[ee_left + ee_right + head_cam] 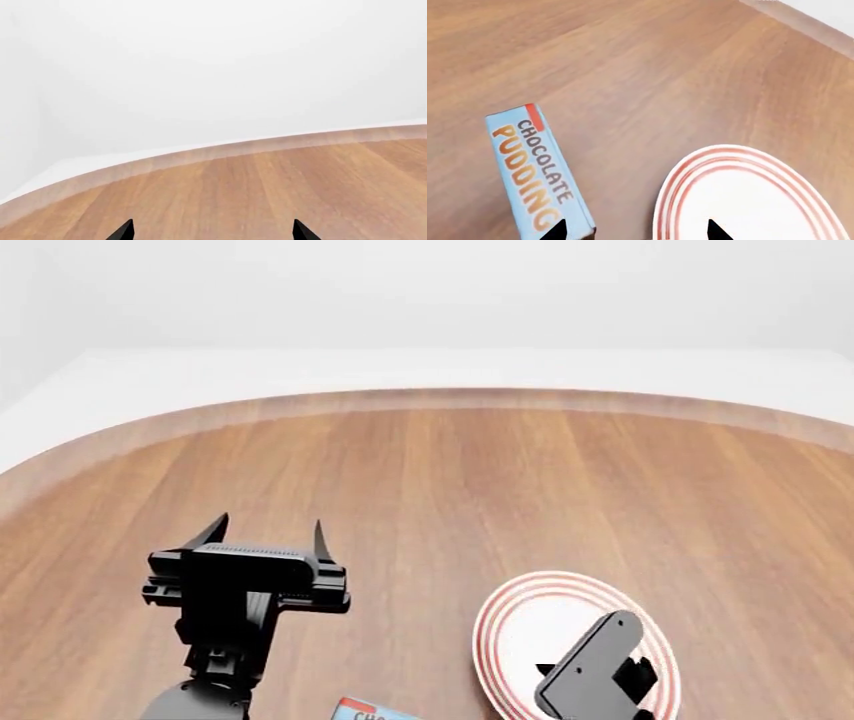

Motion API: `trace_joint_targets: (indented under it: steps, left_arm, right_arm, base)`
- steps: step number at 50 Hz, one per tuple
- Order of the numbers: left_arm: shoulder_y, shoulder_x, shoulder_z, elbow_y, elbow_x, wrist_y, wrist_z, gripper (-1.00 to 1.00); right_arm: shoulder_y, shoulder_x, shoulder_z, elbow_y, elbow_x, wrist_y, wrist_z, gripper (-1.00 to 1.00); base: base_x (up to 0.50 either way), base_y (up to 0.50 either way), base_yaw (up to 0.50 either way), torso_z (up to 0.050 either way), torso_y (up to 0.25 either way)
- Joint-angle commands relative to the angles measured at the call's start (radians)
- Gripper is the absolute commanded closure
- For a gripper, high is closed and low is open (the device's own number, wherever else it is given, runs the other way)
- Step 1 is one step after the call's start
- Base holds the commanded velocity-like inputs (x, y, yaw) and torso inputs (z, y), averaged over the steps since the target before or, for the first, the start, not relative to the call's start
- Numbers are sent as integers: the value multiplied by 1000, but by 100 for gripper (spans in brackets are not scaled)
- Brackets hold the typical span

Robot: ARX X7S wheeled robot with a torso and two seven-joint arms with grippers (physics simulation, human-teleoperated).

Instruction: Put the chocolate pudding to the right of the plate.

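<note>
Currently hovering the right tool [634, 231] low over the gap between the chocolate pudding carton [537, 172] and the red-ringed plate [747, 200], tips spread and holding nothing. Lying flat on the wooden worktop [534, 490], carton just left of the plate, barely peeking in at the head view's bottom edge [358, 710]. Needing a shift left to straddle the carton's narrow sides squarely before closing, then carrying over the plate's rim [487, 640]. Resting idle further left, left tool [264, 537] spread too.
</note>
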Motion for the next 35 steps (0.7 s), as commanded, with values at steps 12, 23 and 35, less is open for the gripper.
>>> trace_joint_targets:
  steps: [12,23,35]
  left_arm:
    - [-3,-10,11,1,-4,-3,-11,-100]
    - [0,-15,16,-3,-6,3,-16,-100]
    - [2,-19,20,-6,-10,7,-21,-100]
  right_arm:
    - [71,-16,-196,30,32,-3,-38,-100]
    - [86,-24,-248,81,32,-10,-47,-100]
    - [99,-16,-304,187,-16,-72,-71,-100]
  base:
    - [0,0,0,0,0]
    - [0,0,0,0,0]
    - [0,0,0,0,0]
